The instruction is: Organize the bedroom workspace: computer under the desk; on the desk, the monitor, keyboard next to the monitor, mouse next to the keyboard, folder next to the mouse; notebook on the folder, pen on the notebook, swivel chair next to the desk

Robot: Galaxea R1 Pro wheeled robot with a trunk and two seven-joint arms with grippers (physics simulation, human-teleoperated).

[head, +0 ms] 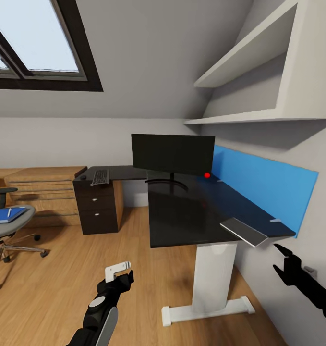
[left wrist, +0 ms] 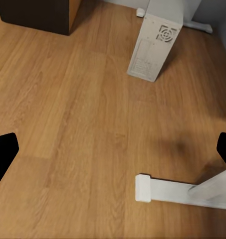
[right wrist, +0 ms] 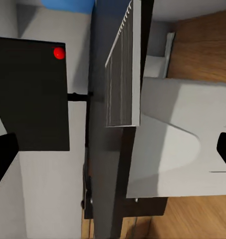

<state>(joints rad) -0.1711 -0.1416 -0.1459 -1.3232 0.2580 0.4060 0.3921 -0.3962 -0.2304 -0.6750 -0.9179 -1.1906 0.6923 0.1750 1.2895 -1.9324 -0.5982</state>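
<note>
Notebook [head: 244, 231] overhanging desk [head: 182, 221] edge.

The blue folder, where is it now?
In the head view, the folder lies on the swivel chair seat at far left, before the wooden chest.

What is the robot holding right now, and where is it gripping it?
Nothing. The left hand and the right hand are both open and empty, hovering in front of the desk.

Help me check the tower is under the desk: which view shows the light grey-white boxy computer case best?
The left wrist view: the light grey-white computer case stands upright on the wooden floor.
</note>
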